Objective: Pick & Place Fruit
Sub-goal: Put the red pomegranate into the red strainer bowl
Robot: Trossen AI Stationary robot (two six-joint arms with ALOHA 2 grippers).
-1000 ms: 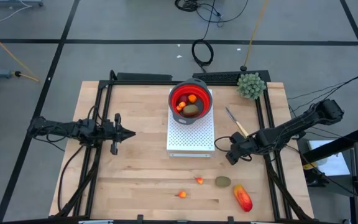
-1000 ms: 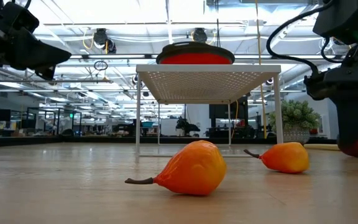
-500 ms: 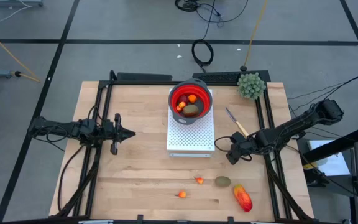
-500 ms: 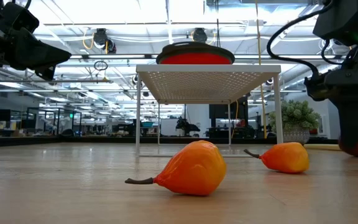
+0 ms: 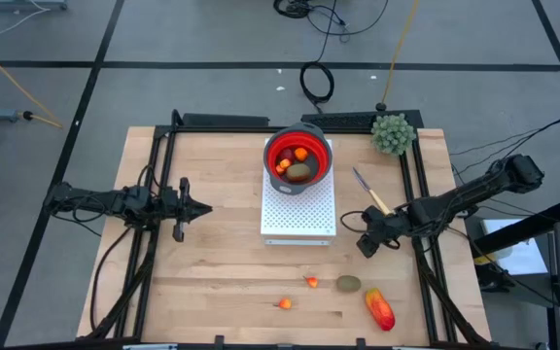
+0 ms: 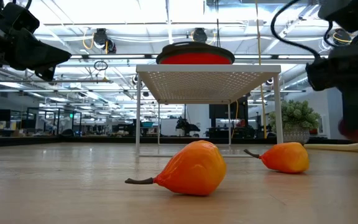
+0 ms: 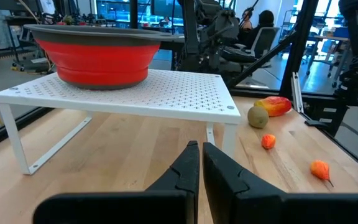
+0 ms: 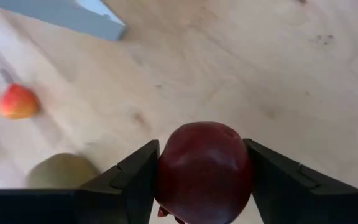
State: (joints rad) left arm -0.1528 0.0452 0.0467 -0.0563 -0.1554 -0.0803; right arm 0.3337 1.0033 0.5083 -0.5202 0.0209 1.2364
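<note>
My right gripper (image 8: 201, 152) is shut on a dark-red ball fruit (image 8: 204, 171), just right of the white rack (image 5: 298, 212); in the high view it (image 5: 365, 243) hides the ball. A red bowl (image 5: 298, 156) with several fruit pieces stands on the rack's far end. On the near table lie two tiny orange-red pieces (image 5: 284, 303) (image 5: 311, 282), a brown-green oval (image 5: 348, 283) and a red-orange oblong (image 5: 379, 309). My left gripper (image 5: 202, 207) waits shut and level, left of the rack. My right gripper pinches the dark-red ball by its two opposite sides (image 8: 166, 169) between its two fingers (image 8: 132, 183). The fingers slant down at it from the table's right side. The ball is lifted clear of the table (image 6: 355, 127).
A yellow-handled knife (image 5: 369, 191) lies right of the rack, close behind my right gripper. A green spiky ball plant (image 5: 393, 133) stands at the far right corner. Bare wood spreads over the table's left half and near left.
My right gripper has risen a little and drawn slightly toward the table's right edge. The dark-red ball, which stood on the table a second ago, has come up with it and hangs clear of the wood.
</note>
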